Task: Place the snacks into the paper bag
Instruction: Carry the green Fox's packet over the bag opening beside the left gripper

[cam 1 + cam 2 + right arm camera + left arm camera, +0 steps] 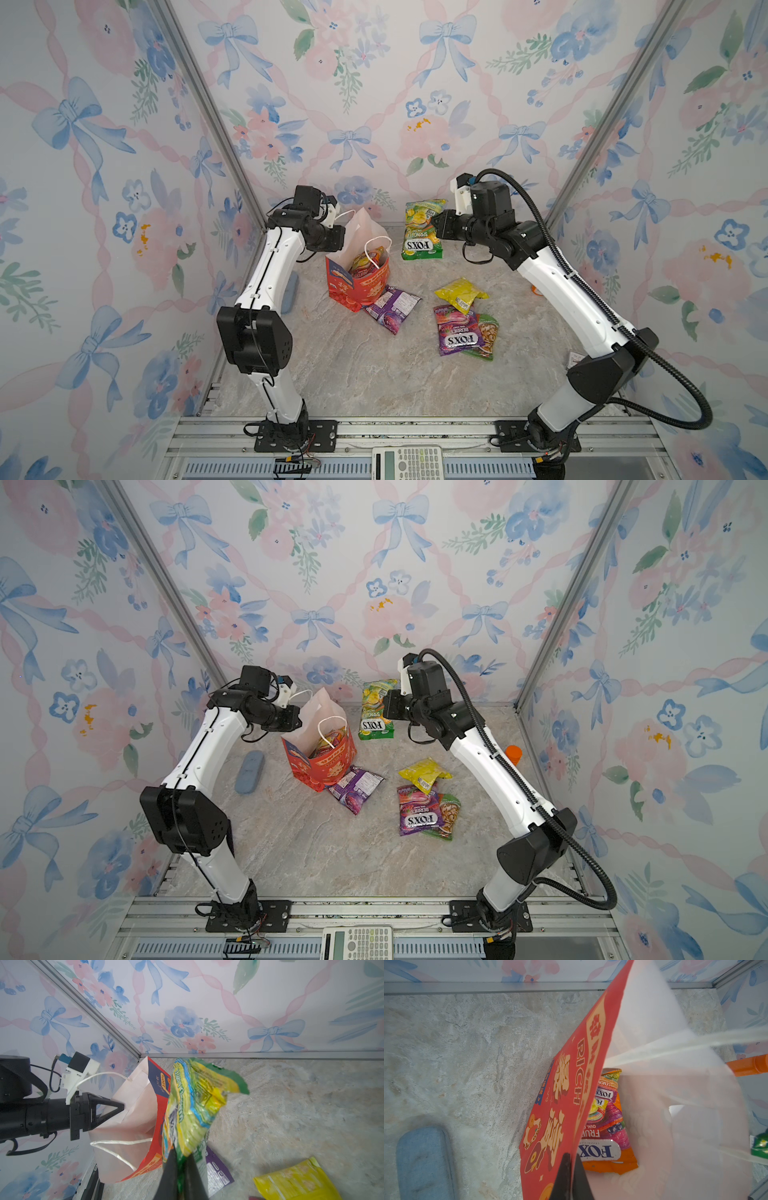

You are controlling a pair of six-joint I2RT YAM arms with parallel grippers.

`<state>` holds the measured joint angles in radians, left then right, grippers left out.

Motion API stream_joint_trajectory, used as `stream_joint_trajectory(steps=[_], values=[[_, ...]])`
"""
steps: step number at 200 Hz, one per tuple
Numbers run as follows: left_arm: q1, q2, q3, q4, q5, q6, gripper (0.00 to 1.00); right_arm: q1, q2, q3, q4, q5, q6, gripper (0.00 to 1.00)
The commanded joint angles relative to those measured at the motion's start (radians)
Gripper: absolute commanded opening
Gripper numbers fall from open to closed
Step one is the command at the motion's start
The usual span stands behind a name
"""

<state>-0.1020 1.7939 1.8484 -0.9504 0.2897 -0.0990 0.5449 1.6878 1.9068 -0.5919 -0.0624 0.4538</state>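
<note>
The red paper bag (360,287) stands open just left of centre in both top views, with an orange FOX'S packet (609,1126) inside. The left gripper (571,1156) is closed, pinching the bag's wall. To its right, the right gripper (180,1154) clamps a green FOX'S packet (422,230) held aloft. A purple packet (391,308) and a yellow packet (461,294) lie on the table (374,374) at lower right of the bag.
</note>
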Motion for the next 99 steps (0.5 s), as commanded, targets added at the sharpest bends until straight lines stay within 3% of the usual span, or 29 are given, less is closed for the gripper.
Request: stream_joint_trajectory(steps=[1, 99], values=[[0.009, -0.016, -0.018, -0.034, 0.003, -0.010, 0.00, -0.005, 0.050, 0.114, 0.031, 0.033, -0.033, 0.00], [0.009, -0.007, -0.018, -0.034, 0.008, -0.009, 0.00, 0.053, 0.307, 0.551, -0.033, 0.059, -0.044, 0.00]])
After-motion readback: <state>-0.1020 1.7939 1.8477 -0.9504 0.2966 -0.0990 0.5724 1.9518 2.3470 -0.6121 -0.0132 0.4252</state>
